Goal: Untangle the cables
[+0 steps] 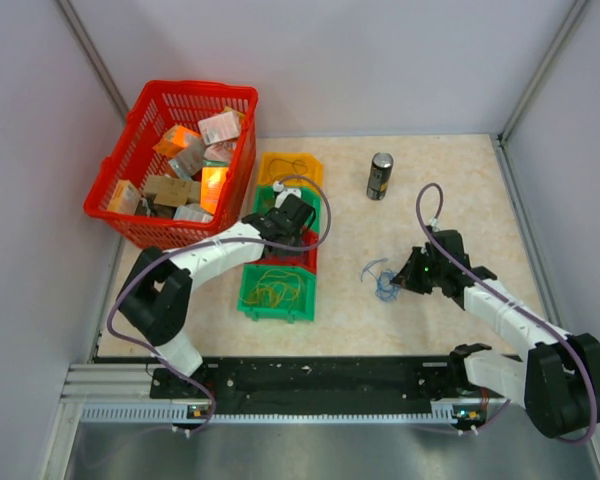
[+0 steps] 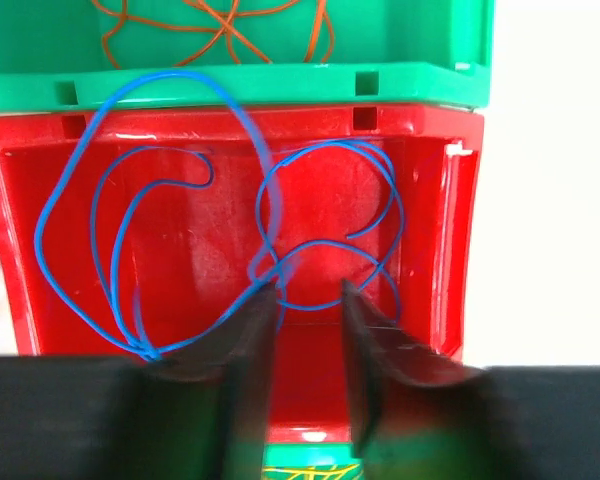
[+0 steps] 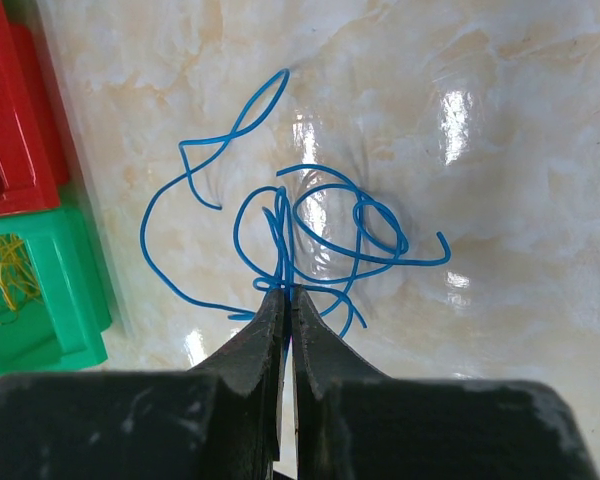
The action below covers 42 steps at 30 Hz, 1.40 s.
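Now pinching springy blue cable curls [image 3: 280,215] against glossy marbled tabletop [image 3: 500,250], right gripper [image 3: 287,292] jaws clamped together on the strands; over smooth red plastic bin [image 2: 180,250], left gripper [image 2: 305,290] jaws apart beside thin blue loops [image 2: 272,205].

Left arm [image 1: 215,252] reached forward from its base at the near edge. Its elbow was folded out to the left and its forearm ran up and to the right. The wrist was bent so that the left gripper [image 2: 305,295] pointed downward. Its two fingers [image 2: 250,340] stood apart with a clear gap between them.

Right arm [image 1: 500,312] extended forward and to the left from its base, with the forearm held low. Right gripper [image 3: 288,295] also faced downward. It was pressed closed with the fingertips meeting, and a strand of the blue cable [image 3: 282,235] was pinched at the very tips.
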Available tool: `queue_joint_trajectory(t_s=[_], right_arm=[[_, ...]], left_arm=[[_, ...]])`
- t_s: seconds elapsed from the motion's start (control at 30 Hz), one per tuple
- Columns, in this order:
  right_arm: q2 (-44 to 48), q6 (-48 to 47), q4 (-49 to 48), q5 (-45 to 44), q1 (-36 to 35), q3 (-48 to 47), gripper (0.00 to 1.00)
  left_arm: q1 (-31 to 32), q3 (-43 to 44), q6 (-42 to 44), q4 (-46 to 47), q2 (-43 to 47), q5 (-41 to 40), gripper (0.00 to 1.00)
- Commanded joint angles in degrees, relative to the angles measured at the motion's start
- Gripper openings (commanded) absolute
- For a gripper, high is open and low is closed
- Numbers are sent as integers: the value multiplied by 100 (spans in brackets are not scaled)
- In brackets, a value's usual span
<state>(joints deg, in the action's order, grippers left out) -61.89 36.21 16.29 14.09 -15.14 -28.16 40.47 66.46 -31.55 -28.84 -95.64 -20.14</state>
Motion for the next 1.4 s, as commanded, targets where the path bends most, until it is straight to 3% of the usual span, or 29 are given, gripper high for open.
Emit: queue_joint_trajectory(t_s=[0.0,0.2,0.33,0.4,0.53,0.6,0.67,0.8,1.07,1.13,1.2,1.37], right_arm=[[-42,-166,-135,94,19,-75,0],[-411,-483,-425,893,2,-154,0],[-552,-632,-600,1403,-7,-216,0],[-526,-650,-697,1623,-51,-234,0],[-333,-510,-952,2159,-68,-181,0],[-175,-413,-997,2239,-77,-155,0],[-8,-360,-988,2274,-69,-137,0],[247,-333,-944,2300,-86,-110,0],[370,-316,-891,2300,-103,-49,0],[362,-298,-891,2309,-95,-49,0],[388,-290,-874,2309,-104,-75,0],[485,-272,-795,2204,-104,-40,0]], left_arm=[[-39,175,167,221,404,352,51],[-30,8,237,352,1291,1371,98],[5,-361,518,1238,1688,2635,98],[84,-458,484,1652,1610,3198,92],[522,-476,325,2180,1040,3815,63],[838,-336,334,2225,732,3825,58],[1103,-125,247,2216,416,3842,61],[1227,183,97,2067,-7,3703,76],[1253,403,123,1890,-315,3482,80],[1253,464,184,1839,-455,3386,76],[1253,517,211,1777,-561,3341,64],[1279,465,202,1821,-518,3517,46]])
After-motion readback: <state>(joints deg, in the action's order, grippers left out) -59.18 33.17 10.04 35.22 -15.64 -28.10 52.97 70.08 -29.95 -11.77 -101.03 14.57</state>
